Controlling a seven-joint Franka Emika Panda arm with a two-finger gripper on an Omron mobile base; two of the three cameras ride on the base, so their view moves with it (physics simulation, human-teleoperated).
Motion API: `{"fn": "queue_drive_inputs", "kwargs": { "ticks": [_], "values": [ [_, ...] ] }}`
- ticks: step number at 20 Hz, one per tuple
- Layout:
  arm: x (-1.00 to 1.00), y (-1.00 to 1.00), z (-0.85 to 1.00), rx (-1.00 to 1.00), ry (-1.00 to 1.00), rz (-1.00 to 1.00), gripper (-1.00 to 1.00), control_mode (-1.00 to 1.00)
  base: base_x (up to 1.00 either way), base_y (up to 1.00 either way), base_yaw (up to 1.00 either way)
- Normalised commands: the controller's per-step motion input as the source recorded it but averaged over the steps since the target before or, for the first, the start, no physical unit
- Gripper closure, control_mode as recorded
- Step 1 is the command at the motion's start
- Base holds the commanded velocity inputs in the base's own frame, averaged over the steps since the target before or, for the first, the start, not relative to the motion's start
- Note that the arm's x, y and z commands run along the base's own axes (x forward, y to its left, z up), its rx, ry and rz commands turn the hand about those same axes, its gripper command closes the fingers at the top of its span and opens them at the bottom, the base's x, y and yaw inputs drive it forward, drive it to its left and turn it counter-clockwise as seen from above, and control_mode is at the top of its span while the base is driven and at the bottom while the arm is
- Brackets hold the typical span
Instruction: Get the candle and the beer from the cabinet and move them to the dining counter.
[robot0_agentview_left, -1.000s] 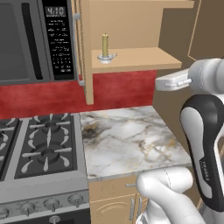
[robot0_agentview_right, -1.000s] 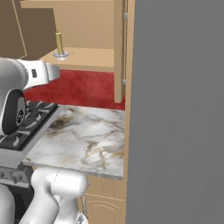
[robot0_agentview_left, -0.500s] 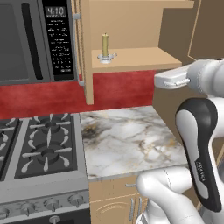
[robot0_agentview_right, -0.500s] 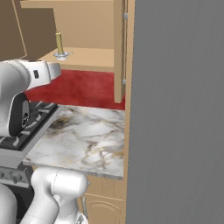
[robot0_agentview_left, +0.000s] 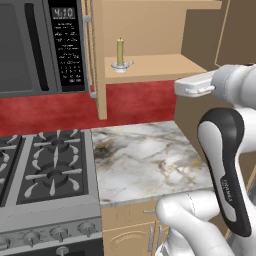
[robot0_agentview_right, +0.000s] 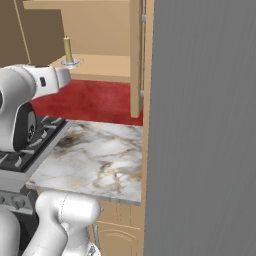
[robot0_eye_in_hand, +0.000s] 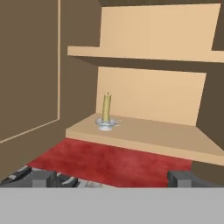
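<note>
Jaws are held wide and empty on the gripper (robot0_eye_in_hand: 111, 177), well short of the candle (robot0_eye_in_hand: 106, 109), which stands upright on the bottom board of the open cabinet (robot0_eye_in_hand: 148, 135). The approach step is judged underway; a forward reach is called for next

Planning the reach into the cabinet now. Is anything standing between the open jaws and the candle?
Nothing visible does. In the hand view the candle stands upright and alone near the left end of the cabinet bottom shelf, doors open, with a clear gap ahead of the gripper.
</note>
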Motion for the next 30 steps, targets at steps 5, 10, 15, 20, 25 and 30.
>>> {"fn": "queue_drive_inputs", "kwargs": {
  "ticks": [5, 10, 15, 20, 25, 30],
  "values": [
    [0.17, 0.06, 0.00, 0.00, 0.00, 0.00, -1.00, -1.00, 0.00, 0.00, 0.00],
    [0.19, 0.01, 0.00, 0.00, 0.00, 0.00, -1.00, -1.00, 0.00, 0.00, 0.00],
    [0.19, 0.02, 0.00, 0.00, 0.00, 0.00, -1.00, -1.00, 0.00, 0.00, 0.00],
    [0.10, 0.06, 0.00, 0.00, 0.00, 0.00, -1.00, -1.00, 0.00, 0.00, 0.00],
    [0.10, 0.04, 0.00, 0.00, 0.00, 0.00, -1.00, -1.00, 0.00, 0.00, 0.00],
    [0.13, 0.04, 0.00, 0.00, 0.00, 0.00, -1.00, -1.00, 0.00, 0.00, 0.00]
  ]
}}
